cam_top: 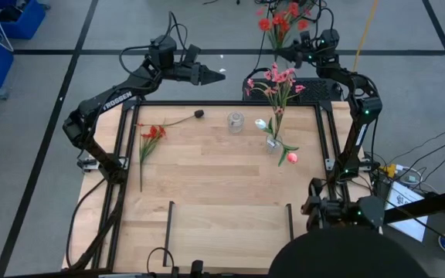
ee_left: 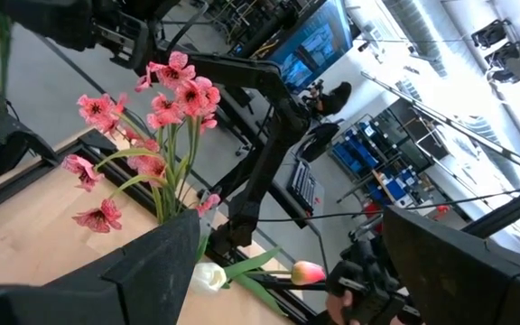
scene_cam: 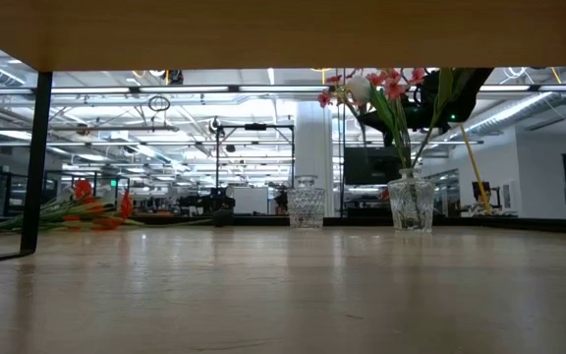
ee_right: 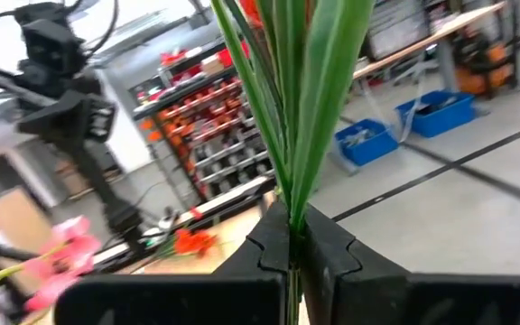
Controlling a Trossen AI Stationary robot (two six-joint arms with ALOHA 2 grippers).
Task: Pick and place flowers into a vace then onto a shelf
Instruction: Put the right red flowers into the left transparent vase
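While the overhead camera looks down, the right gripper is clamped on a red flower stem beyond the table's far edge, and the left gripper hangs there too, jaws wide and empty. Down low, pink blossoms stand in a glass vase, a second vase bare beside it. Right wrist: fingers pinched tight on green stalks. Left wrist: fingers spread, nothing between.

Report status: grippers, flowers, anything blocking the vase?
Right gripper shut on red spray, raised beyond table. Left gripper open, empty. Pink spray in vase; second glass empty. Nothing blocking.
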